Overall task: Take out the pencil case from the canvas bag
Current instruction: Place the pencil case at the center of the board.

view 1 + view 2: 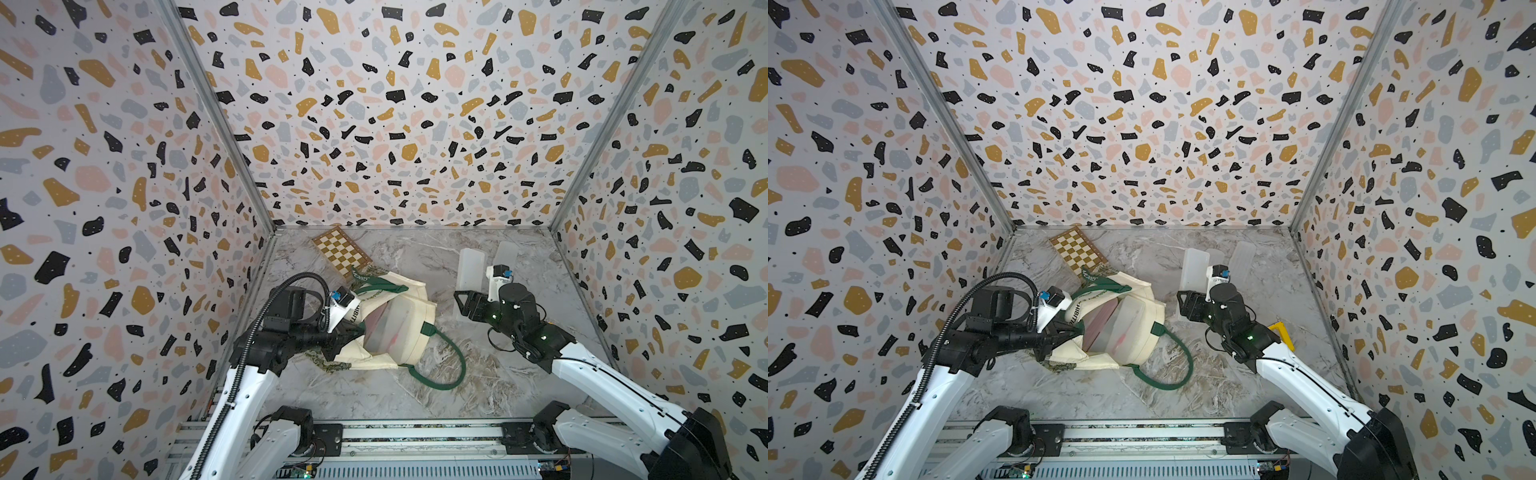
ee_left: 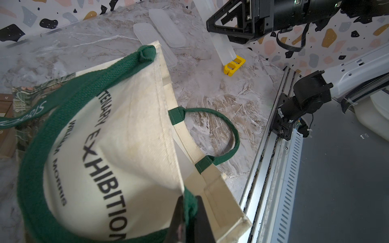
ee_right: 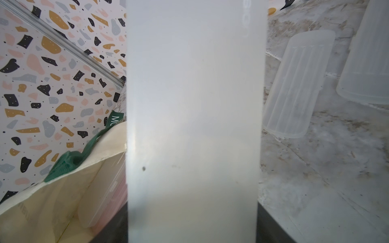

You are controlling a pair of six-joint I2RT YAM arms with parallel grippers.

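Holding the pencil case [image 3: 193,105] by its long edges, the right hand [image 1: 464,302] is wide — the case looks light, stiff, slippery. The left hand [image 2: 188,214] pinches the soft canvas bag [image 1: 417,309].

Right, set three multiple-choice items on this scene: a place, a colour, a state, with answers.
1. Where is the chessboard? A inside the canvas bag; B by the far wall, beyond the bag; C at the near edge.
2. What colour are the bag's handles? A green; B red; C black.
3. How is the left end effector? A wide open; B shut on nothing; C shut on the bag's handle.
Answers: 1 B, it lies close to that wall; 2 A, both straps are dark green; 3 C, its fingers pinch the strap.
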